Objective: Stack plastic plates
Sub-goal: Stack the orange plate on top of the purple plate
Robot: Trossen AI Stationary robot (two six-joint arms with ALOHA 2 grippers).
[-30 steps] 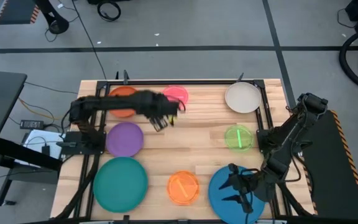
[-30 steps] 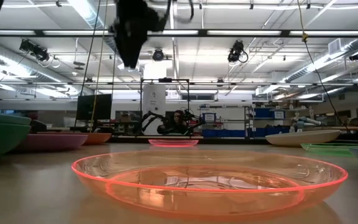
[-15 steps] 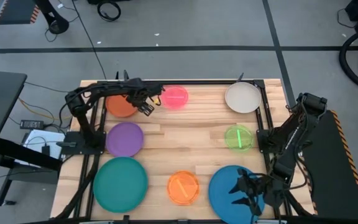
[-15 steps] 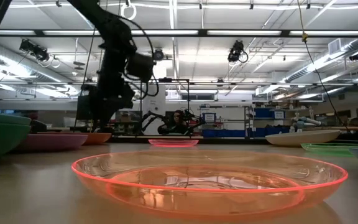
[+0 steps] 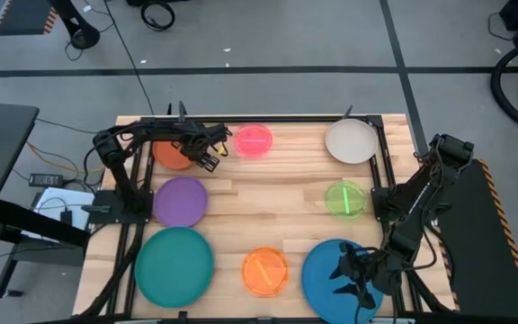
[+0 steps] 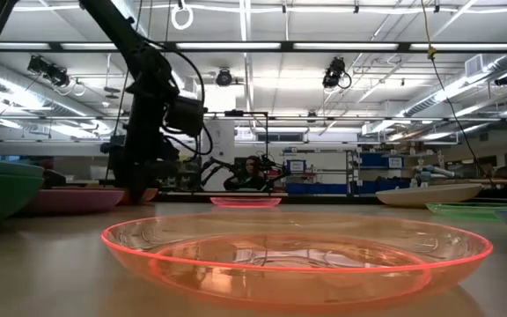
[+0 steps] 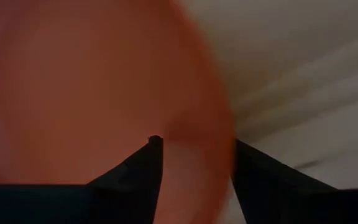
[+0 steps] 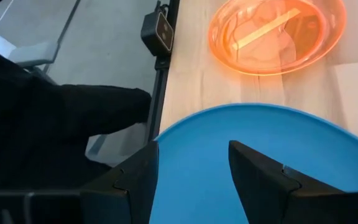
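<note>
Two open fingers straddle smooth orange-red plate — rim.

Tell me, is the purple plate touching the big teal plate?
Touching. The high view shows no bare wooden table between the purple plate and the teal plate just below it.

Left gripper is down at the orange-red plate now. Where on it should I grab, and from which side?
Take the orange-red plate by its rim on the edge facing the pink plate, where the left gripper already sits open. It lies flat on the table, so only the raised rim offers a hold: one finger over the lip, one under, coming in low from that side.
</note>
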